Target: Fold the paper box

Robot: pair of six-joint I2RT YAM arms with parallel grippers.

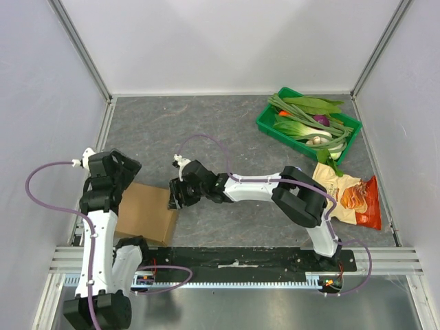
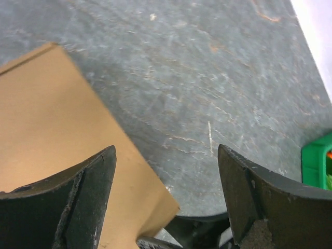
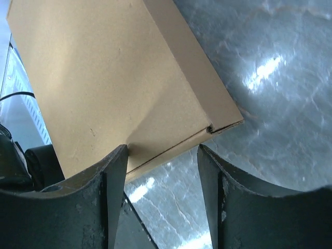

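The paper box is a plain brown cardboard piece lying flat on the grey table at the near left. My left gripper hovers over its far left corner, open and empty. In the left wrist view the box lies under the left finger and my left gripper is wide open. My right gripper is at the box's right edge, open. In the right wrist view the box shows a folded panel and edge, and my right gripper has that edge just ahead of its open jaws.
A green bin of vegetables stands at the far right; its corner shows in the left wrist view. A tan-and-orange snack bag lies at the right. A metal rail runs along the near edge. Walls enclose the table.
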